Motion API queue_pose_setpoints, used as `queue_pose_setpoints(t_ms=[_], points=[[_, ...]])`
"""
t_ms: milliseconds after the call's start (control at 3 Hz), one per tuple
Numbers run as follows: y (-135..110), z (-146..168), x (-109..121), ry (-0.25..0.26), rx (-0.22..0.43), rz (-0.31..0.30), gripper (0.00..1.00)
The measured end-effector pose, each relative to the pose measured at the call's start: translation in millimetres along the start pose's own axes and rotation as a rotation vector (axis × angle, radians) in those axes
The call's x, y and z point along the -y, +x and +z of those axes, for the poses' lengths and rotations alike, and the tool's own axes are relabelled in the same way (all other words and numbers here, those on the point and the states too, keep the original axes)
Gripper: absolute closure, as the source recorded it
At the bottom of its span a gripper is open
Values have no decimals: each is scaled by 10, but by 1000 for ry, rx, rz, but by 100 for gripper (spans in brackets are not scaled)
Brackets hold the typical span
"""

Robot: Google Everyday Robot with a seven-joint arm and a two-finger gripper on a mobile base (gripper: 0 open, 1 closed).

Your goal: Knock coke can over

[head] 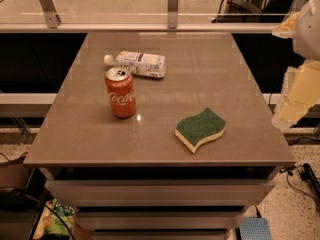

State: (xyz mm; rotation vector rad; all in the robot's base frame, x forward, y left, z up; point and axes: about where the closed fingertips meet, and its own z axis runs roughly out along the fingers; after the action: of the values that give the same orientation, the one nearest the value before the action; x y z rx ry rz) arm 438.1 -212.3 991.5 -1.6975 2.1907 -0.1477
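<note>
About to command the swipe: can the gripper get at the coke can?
Probably yes. The gripper hangs beyond the right edge of the table; the coke can stands upright left of centre. The sponge lies nearer the front, the bottle behind the can, so the way looks free.

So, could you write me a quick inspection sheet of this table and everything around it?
Surface: grey table top, glossy.
Job's things: coke can upright, left of centre, not yet knocked over.
Clutter: plastic bottle lying on its side just behind the can; green sponge front right.
Grippers: gripper at the view's right edge, beside the table, far from the can.
Cables: black cables on the floor, lower right.
Surroundings: glass railing behind; drawers under the top.
</note>
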Motion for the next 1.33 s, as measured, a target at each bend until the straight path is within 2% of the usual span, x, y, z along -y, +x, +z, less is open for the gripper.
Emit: queue_pose_setpoints(t_ms=[333,667,1000,1333], points=[[0,-1,0,0,0,0,0],[-48,-45,-3,1,66,-9,0],[-153,11,16,1,197,-19,0],[-273,150,87,0,374,12,0]])
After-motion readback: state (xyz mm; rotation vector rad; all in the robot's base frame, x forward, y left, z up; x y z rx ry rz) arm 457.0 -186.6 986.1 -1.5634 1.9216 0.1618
